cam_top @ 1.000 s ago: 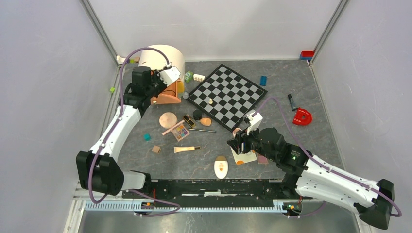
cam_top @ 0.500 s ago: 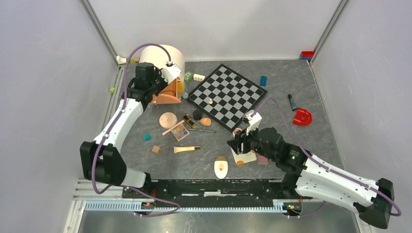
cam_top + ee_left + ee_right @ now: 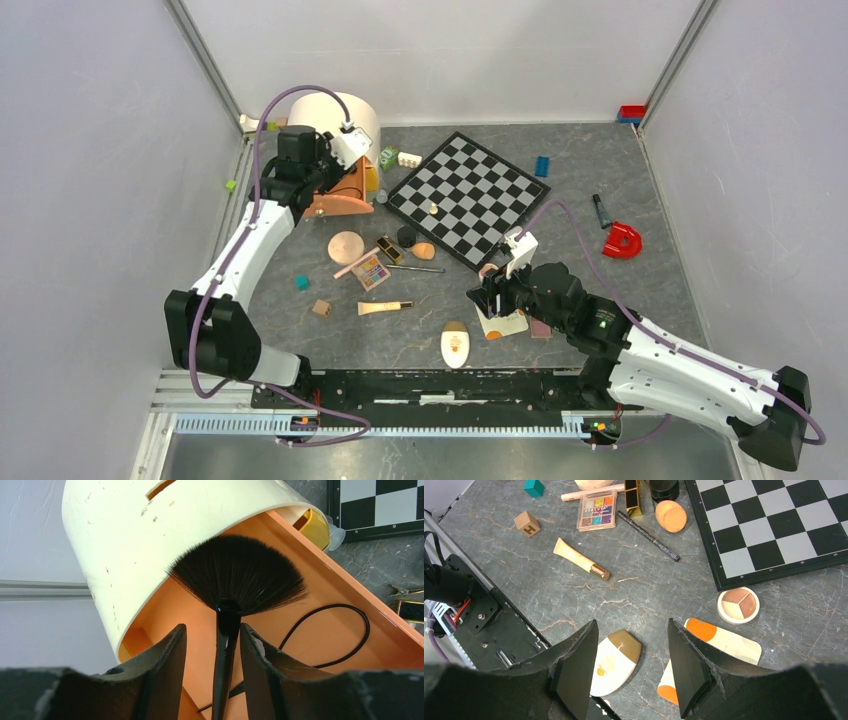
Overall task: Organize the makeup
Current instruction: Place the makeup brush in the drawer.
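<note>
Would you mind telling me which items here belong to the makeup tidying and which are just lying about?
For the job: fan brush, eyeshadow palette, cream tube, black pencil, blush compact, white-orange sachet, cream oval, orange drawer organiser.
Just lying about: chessboard, lettered wooden cube, teal cube, blue brick, red horseshoe piece.

The left gripper (image 3: 212, 630) has barely moved at the cream drum organiser (image 3: 150, 540) — the arm's elbow has shifted slightly inward and the wrist still sits by the drum. The jaws have parted — a gap now shows between one finger and the fan brush (image 3: 235, 572) handle.
</note>
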